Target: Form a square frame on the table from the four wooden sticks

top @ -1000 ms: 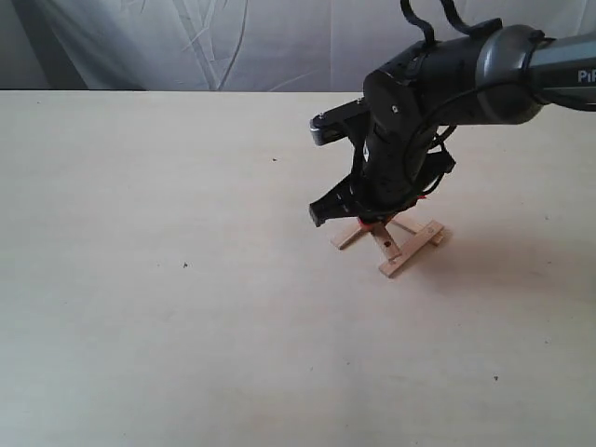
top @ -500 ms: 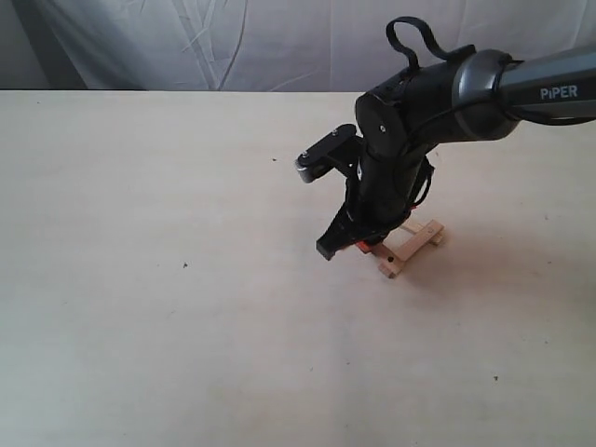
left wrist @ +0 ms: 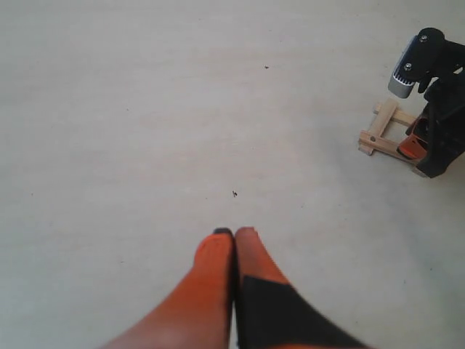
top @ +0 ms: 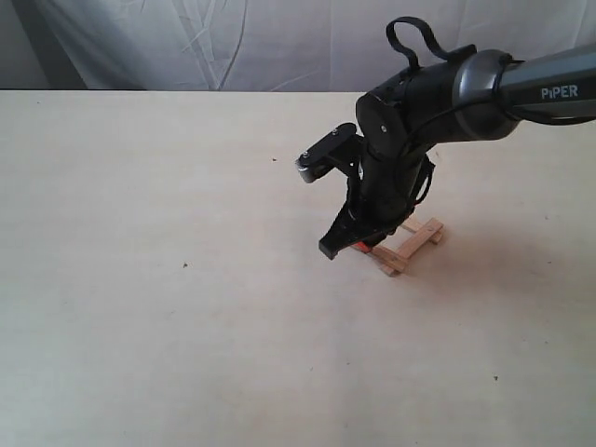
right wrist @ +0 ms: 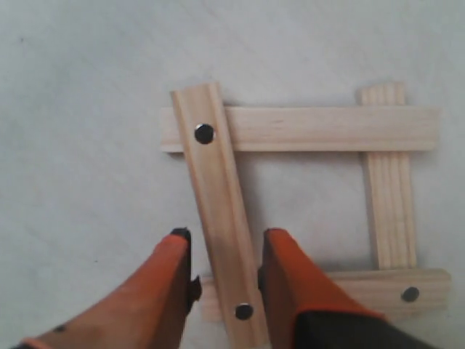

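Observation:
The four wooden sticks lie as a rough square frame on the table, right of centre. A slat with a dark hole near each end lies tilted across a plain slat and a holed slat. A second plain slat runs under both on the far side. My right gripper straddles the tilted slat, open, with a small gap beside one finger. Away from the frame, my left gripper hangs shut and empty over bare table.
A wrinkled white cloth hangs behind the table's far edge. The right arm reaches in from the upper right and hides the frame's left part in the exterior view. A few tiny dark specks dot the tabletop.
The right wrist has turned and the gripper has come down over the frame's left side. The slat between the fingers now lies nearer the square's front left side.

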Controlling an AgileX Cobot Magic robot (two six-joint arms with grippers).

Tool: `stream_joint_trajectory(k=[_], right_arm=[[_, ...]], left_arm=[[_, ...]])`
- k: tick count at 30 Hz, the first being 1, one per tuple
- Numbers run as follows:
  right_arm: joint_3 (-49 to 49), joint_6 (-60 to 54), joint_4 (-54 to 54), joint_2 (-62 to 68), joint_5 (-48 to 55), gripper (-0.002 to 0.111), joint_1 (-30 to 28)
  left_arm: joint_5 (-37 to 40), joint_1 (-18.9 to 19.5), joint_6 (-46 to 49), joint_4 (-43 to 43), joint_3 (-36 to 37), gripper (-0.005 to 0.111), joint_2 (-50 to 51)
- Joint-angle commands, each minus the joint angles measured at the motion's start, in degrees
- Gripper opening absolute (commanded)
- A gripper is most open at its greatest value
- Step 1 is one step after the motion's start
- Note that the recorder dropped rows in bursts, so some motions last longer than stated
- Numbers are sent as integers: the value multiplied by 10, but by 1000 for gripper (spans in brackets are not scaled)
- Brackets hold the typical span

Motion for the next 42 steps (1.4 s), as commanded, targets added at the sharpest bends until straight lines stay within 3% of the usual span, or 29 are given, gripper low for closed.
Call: stream_joint_trajectory(k=[1, 8, 11, 14, 22, 35, 42], right_arm=[[1, -3, -2, -3, 1, 33, -4], [1, 46, 0, -43, 26, 32, -6], [1, 69, 20, -64, 36, 20, -17], [1, 95, 42, -81, 40, 0, -35], [60, 126, 77, -162, 22, -1, -58], [209, 141, 71, -403, 2, -1, -183], [321, 173, 49, -574, -113, -1, -182]], left_arm=[[-4, 3, 2, 2, 3, 0, -3], [-4, 3, 2, 2, 3, 0, -3], [-4, 3, 2, 2, 3, 0, -3], [-4, 3, 2, 2, 3, 0, -3], [-4, 3, 2, 2, 3, 0, -3], [-4, 3, 2, 2, 3, 0, -3], [-4, 3, 2, 2, 3, 0, -3]])
